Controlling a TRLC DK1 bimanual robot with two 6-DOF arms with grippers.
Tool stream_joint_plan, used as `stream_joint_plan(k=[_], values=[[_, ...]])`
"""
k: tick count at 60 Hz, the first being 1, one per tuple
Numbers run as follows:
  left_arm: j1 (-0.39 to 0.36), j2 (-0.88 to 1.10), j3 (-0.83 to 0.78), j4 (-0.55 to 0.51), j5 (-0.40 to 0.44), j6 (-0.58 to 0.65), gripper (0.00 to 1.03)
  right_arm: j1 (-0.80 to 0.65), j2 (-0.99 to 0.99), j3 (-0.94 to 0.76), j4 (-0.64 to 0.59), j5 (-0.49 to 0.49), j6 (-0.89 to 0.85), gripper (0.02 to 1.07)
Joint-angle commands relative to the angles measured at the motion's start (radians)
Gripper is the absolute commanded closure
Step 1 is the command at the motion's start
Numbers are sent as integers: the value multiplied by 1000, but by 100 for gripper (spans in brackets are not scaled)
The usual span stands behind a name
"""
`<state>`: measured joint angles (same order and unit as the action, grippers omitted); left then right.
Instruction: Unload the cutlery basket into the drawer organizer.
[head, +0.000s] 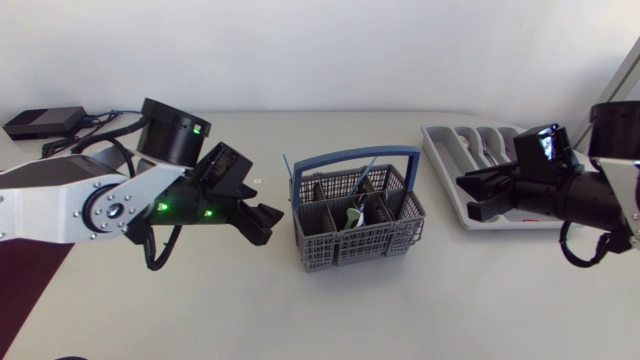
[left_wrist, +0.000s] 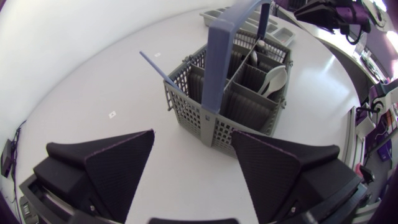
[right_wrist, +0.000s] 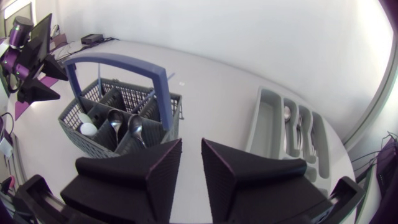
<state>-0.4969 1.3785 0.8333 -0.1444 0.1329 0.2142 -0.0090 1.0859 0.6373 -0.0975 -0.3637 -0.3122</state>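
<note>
Head view: cutlery basket (head: 358, 215) stands upright mid-table, grey mesh w/ a blue handle (head: 355, 158) arching over it. Drawer organizer (head: 480, 160) lies right of the basket, near but apart from it, w/ some cutlery (right_wrist: 295, 124) in its slots.

My left gripper (head: 262, 220) hangs just left of the basket, pointing at it. Its fingers are spread wide w/ nothing btwn them. My right gripper (head: 470, 195) is right of the basket, above the organizer edge that faces the basket. Its fingers are only a narrow gap apart and hold nothing.

Inside the basket:
- A white spoon (left_wrist: 273, 79) stands bowl-up in a compartment on the side away from my left gripper.
- Two metal spoons (right_wrist: 124, 123) stand bowl-up in compartments on the side toward my right gripper.
- A thin blue rod (left_wrist: 155, 65) sticks out tilted at the basket's far-left corner.

Black box (head: 40, 122) w/ cables sits well left of the basket, at the table's far corner.
</note>
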Motion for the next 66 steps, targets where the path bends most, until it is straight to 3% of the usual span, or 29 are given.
stream_joint_plan(k=[1, 6, 14, 20, 23, 40, 52, 66], values=[[-8, 36, 29, 11, -9, 7, 33, -22, 108, -14, 47, -15, -21, 93], [-9, 71, 36, 20, -9, -9, 34, -23, 210, 7, 88, -21, -16, 96], [-23, 122, 43, 39, -9, -13, 49, -11, 330, 47, 116, -43, -13, 96], [-29, 149, 47, 42, -9, -19, 74, 49, 356, 58, 113, -61, -10, 96], [-26, 152, 49, 42, -3, -24, 80, 84, 350, 56, 105, -61, -8, 96], [50, 159, 36, 42, 71, -16, 80, 282, 305, 48, 36, -29, 19, 96], [161, 139, 18, 31, 131, 25, 80, 400, 315, 68, 35, 48, 61, 96], [208, 109, -33, 26, 177, 60, 80, 432, 374, 130, 58, 94, 101, 96]])
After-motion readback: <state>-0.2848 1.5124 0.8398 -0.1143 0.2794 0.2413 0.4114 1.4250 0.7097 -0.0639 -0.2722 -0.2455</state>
